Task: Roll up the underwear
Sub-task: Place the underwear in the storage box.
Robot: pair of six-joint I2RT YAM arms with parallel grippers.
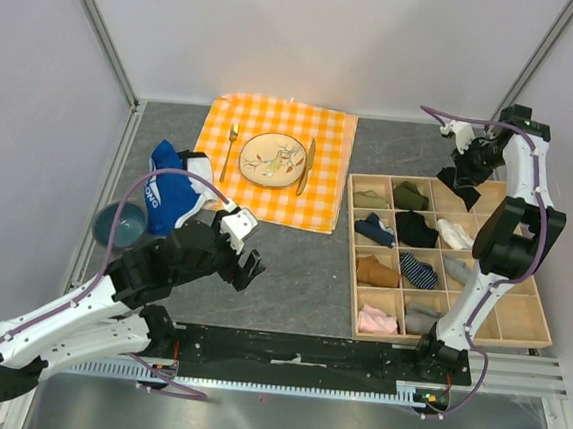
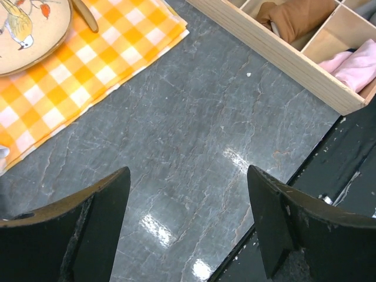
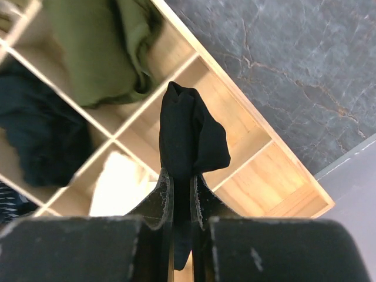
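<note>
The right gripper (image 3: 182,176), jaws clamped tight, pinches the underwear (image 3: 191,138), a bunched black bundle that sticks out past the fingertips, above the far row of the wooden organizer (image 3: 261,176). In the right wrist view the bundle lies over a bare compartment between one that holds an olive garment (image 3: 100,53) and the empty corner one; whether the fabric touches the wood cannot be told. A dark garment (image 3: 29,141) and a white garment (image 3: 120,188) fill the compartments nearer the arm. Across the table, the left gripper (image 2: 188,176) hangs with its fingers spread wide and nothing between them (only grey marbled tabletop (image 2: 194,129) shows in the gap), near the orange checked cloth (image 1: 319,192). On that cloth sits a plate (image 1: 273,159) painted with birds, a fork (image 1: 230,149) to its left and a knife (image 1: 307,166) to its right. A blue garment with white lettering (image 1: 172,200) lies crumpled at the cloth's left edge, just beside a blue bowl (image 1: 120,225), both well apart from the organizer on the right side of the table.
</note>
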